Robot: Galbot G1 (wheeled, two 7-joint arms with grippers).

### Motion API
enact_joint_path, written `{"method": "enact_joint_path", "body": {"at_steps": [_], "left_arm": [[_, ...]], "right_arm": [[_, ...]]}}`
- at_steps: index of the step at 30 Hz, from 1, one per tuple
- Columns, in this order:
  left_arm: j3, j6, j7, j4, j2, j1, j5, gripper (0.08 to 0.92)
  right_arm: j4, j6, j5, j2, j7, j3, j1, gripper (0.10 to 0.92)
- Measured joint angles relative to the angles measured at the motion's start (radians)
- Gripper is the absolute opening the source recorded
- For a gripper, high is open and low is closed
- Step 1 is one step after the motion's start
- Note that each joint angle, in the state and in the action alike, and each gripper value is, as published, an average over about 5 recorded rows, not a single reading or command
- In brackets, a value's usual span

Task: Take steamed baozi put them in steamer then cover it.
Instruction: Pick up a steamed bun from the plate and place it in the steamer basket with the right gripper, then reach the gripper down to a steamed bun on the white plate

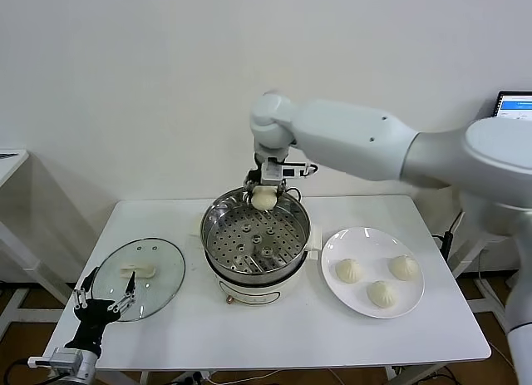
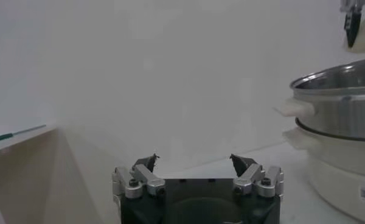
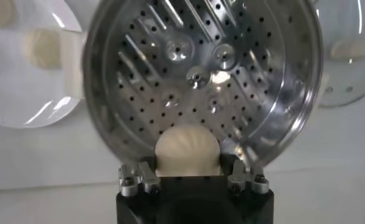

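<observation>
Right hand: the right hand (image 1: 264,194) hangs over the far rim of the round shiny stainless-steel steamer (image 1: 218,214), clenched on one small off-white domed dough bun (image 1: 263,199); the right wrist view shows that bun (image 3: 187,151) pinched between the fingers, above the rim of the perforated steel tray (image 3: 140,73).
Left hand: the left hand (image 1: 104,300) waits at the counter's near-left corner, just beside the near edge of the round clear glass lid with a white centre handle (image 1: 162,277); its fingers stand apart and hold nothing.
Steamer: middle of the white counter (image 1: 274,335), tray bare, no bun in it yet.
Other buns: three more off-white buns (image 1: 348,270) lie on the flat white plate (image 1: 366,235), right of the steamer, toward the counter's right edge.
Lid: flat on the counter near the left edge, apart from the steamer.
Step in hand: placing the first bun, by my reading.
How to do it well: bring the bun inward off the rim and lower it until it nearly touches the tray before letting go. Set it toward one side, leaving room for the other three. Squeeze lightly, since the dough probably dents.
</observation>
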Motion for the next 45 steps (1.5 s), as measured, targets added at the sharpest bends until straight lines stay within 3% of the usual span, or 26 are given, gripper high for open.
{"method": "enact_joint_path", "body": {"at_steps": [19, 26, 34, 45], "left_arm": [[-0.006, 0.000, 0.001, 0.005, 0.000, -0.002, -0.001, 0.823], [-0.008, 0.000, 0.002, 0.008, -0.001, -0.002, -0.001, 0.823], [0.001, 0.000, -0.002, 0.002, -0.004, 0.000, -0.001, 0.823], [0.022, -0.004, -0.010, -0.010, -0.011, 0.016, 0.009, 0.823]], "right_arm": [[-0.204, 0.030, -0.046, 0.078, 0.017, 0.089, -0.136, 0.686], [-0.210, 0.026, -0.036, 0.069, 0.018, 0.097, -0.144, 0.797], [-0.150, -0.009, 0.045, 0.019, 0.006, 0.074, -0.089, 0.822], [0.074, -0.129, 0.300, -0.194, -0.045, -0.057, 0.139, 0.823]]}}
